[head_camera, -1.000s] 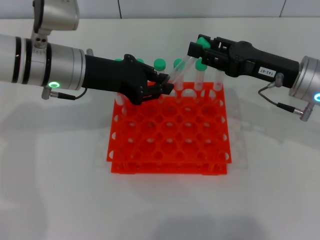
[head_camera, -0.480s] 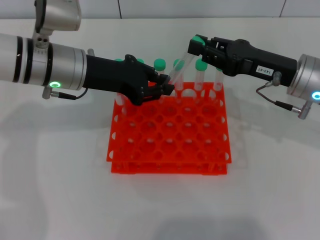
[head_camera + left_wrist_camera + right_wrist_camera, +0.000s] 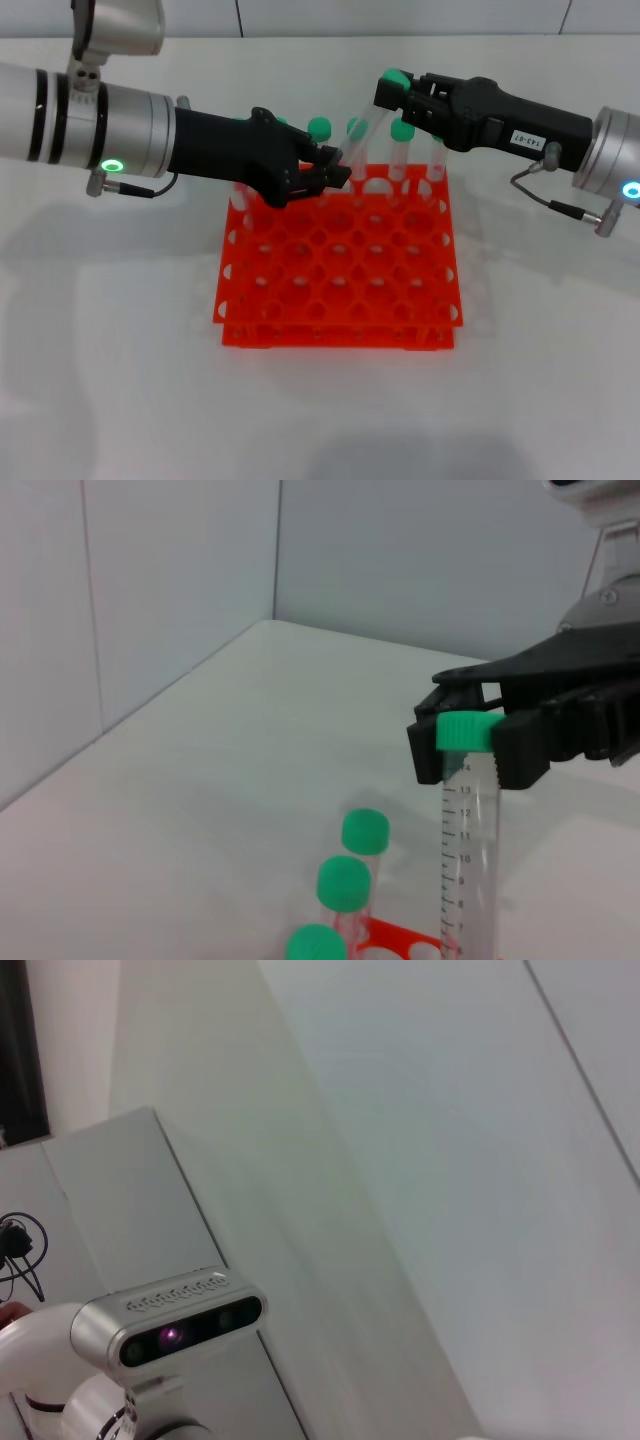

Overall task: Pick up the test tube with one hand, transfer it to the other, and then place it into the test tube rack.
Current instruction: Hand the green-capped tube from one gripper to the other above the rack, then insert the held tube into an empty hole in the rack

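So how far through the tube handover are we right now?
Pickup looks done: the slim clear test tube with the green screw cap is off the rack, tilted. The handover is in hand: the left gripper grips its lower end while the labelled right gripper clamps the cap. Left: the left gripper lets go, then the tube goes into the bright orange-red test tube rack.

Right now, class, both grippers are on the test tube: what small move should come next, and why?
Probably the left gripper should open. The right gripper already clamps the green cap of the test tube, so the handover above the test tube rack looks secured.
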